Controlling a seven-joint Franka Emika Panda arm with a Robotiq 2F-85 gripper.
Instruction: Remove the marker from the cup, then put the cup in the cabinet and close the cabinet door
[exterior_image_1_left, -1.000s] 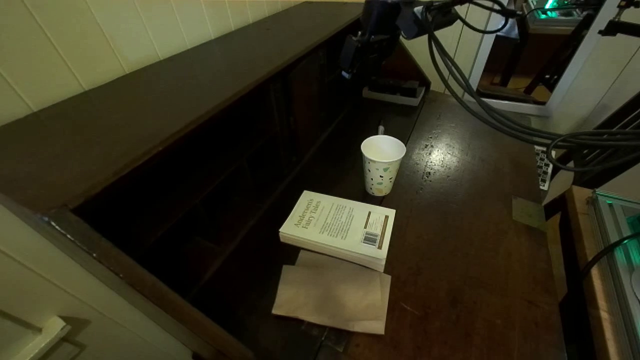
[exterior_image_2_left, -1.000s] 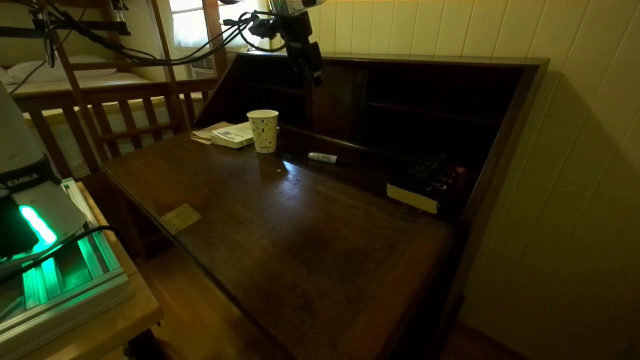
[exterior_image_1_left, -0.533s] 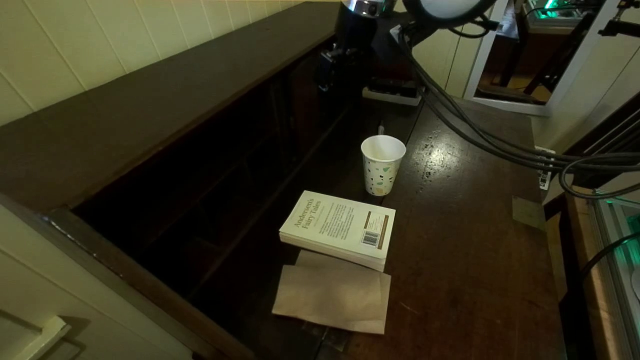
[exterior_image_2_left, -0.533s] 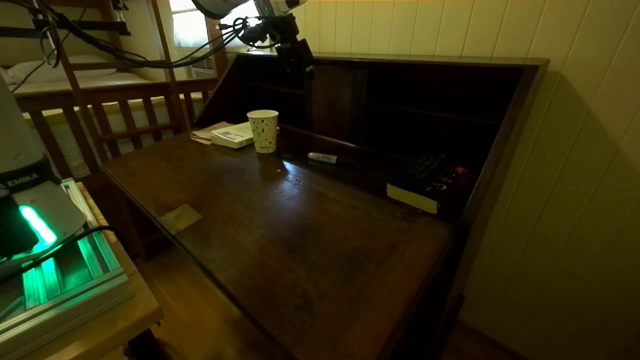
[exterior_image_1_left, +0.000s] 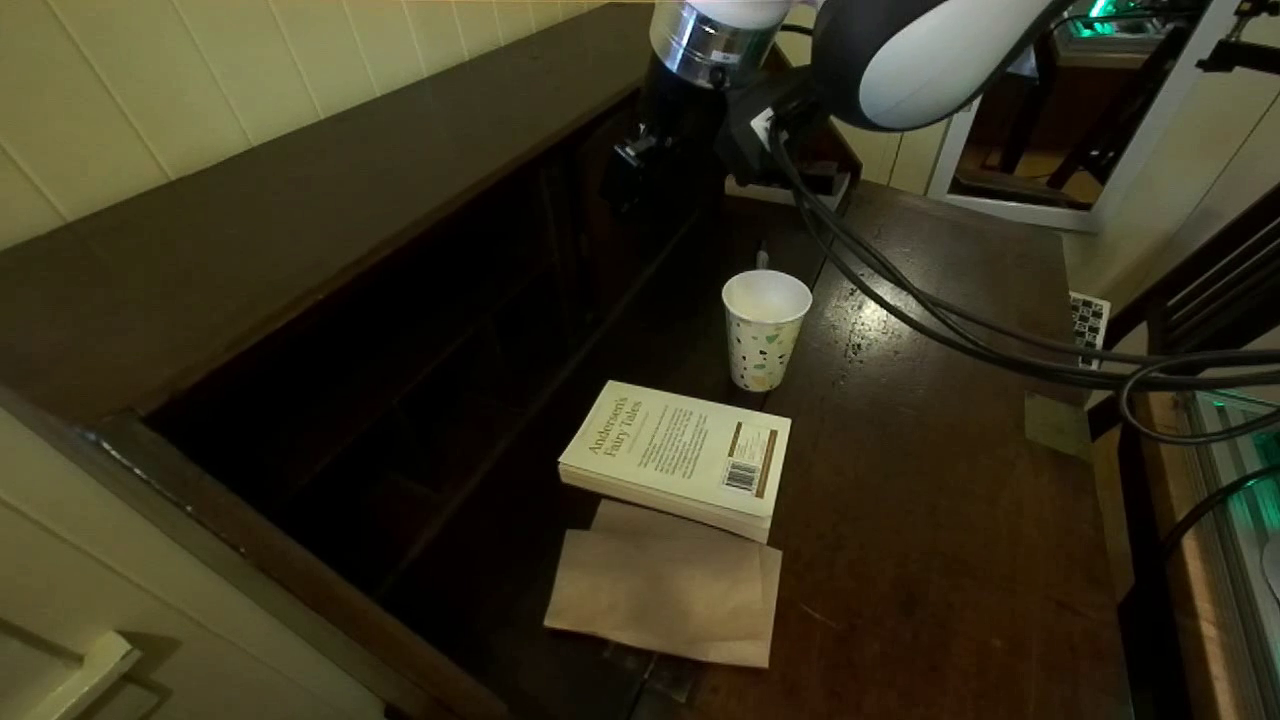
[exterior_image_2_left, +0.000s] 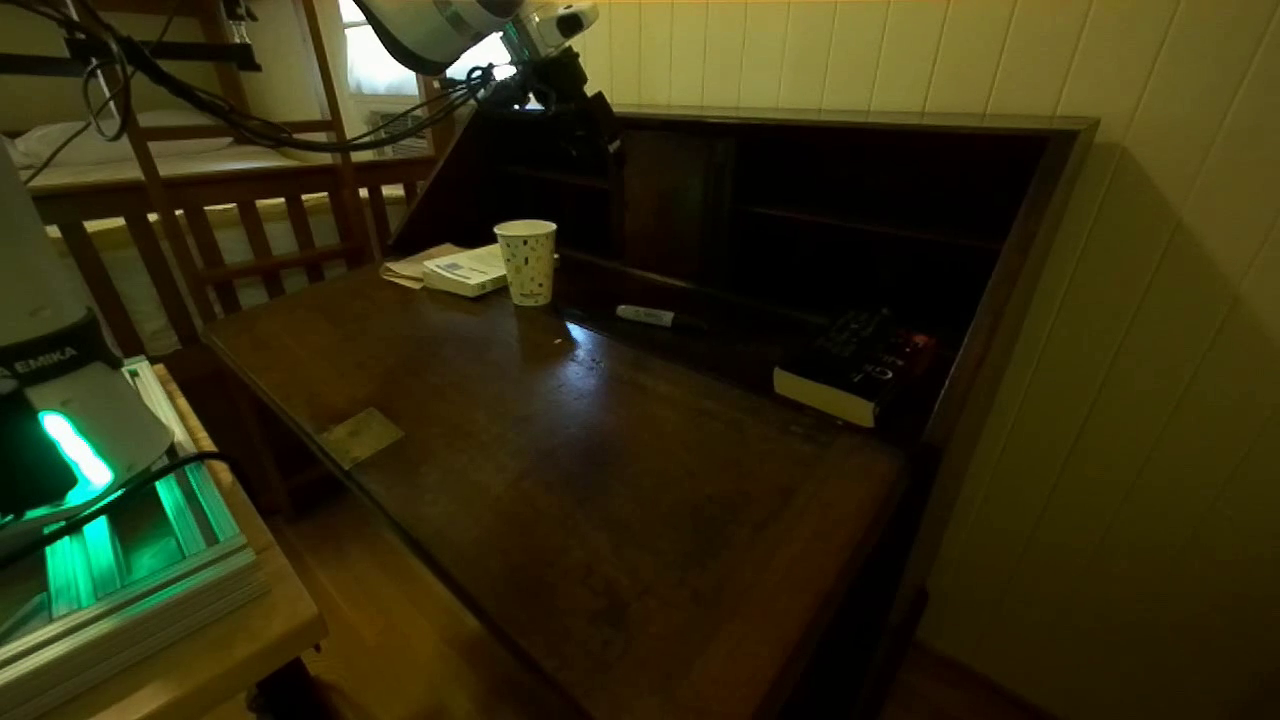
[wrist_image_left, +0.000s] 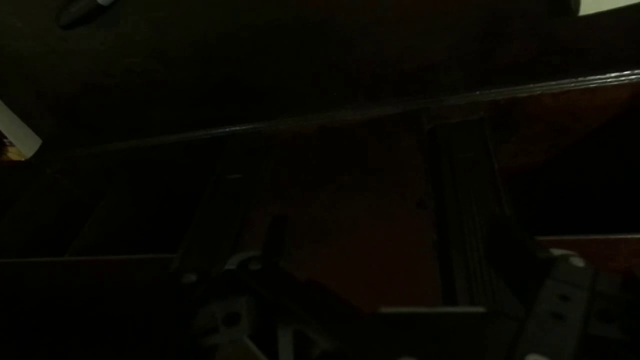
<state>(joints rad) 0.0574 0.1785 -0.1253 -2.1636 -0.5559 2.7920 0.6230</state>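
Note:
The white patterned cup (exterior_image_1_left: 762, 340) stands upright on the desk in both exterior views (exterior_image_2_left: 526, 265), with no marker showing in it. The marker (exterior_image_2_left: 645, 316), with a pale body and dark end, lies on the desk beyond it; its dark tip shows in the wrist view (wrist_image_left: 82, 12). The dark brown cabinet (exterior_image_1_left: 330, 190) runs along the wall with open compartments and a flat middle panel (exterior_image_2_left: 668, 195). My gripper (exterior_image_1_left: 625, 180) hangs in the air by the cabinet's upper front, apart from cup and marker. In the wrist view the fingers (wrist_image_left: 392, 232) are spread and dark, facing the panel, with nothing between them.
A white book (exterior_image_1_left: 675, 455) lies in front of the cup, with brown paper (exterior_image_1_left: 665, 595) beside it. A thick dark book (exterior_image_2_left: 840, 375) lies at the desk's far end. The cabinet's top edge is close to the gripper. Cables (exterior_image_1_left: 930, 320) hang from the arm over the desk.
The arm and gripper have moved along the cabinet, leftward in both exterior views, coming lower in an exterior view. The cup, marker and books have not moved.

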